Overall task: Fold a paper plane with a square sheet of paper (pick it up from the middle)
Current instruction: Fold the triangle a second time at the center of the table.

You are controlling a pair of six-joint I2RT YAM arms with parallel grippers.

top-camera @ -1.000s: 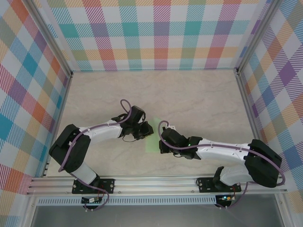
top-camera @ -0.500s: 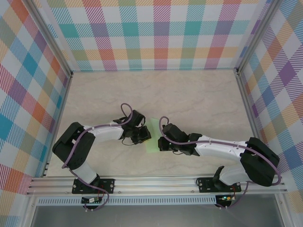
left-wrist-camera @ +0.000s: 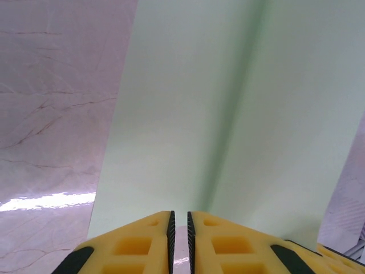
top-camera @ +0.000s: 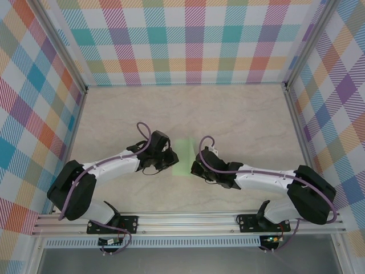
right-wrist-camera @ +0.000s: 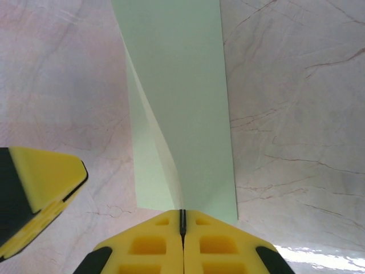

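Over the marbled table (top-camera: 245, 114), left gripper (left-wrist-camera: 179, 220) is at one edge of the paper (top-camera: 183, 155) and right gripper clamps the other so I can fold it midway

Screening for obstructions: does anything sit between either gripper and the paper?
Nothing visible does. The left gripper and the right gripper each meet an edge of the paper, from opposite sides; the right one is shut on it.

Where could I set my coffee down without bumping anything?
Widest bare stretch: tabletop between the green sheet of paper and the back wall. Also bare beside the right wall. Crowded mid-table, where the left tool and right tool flank the sheet.
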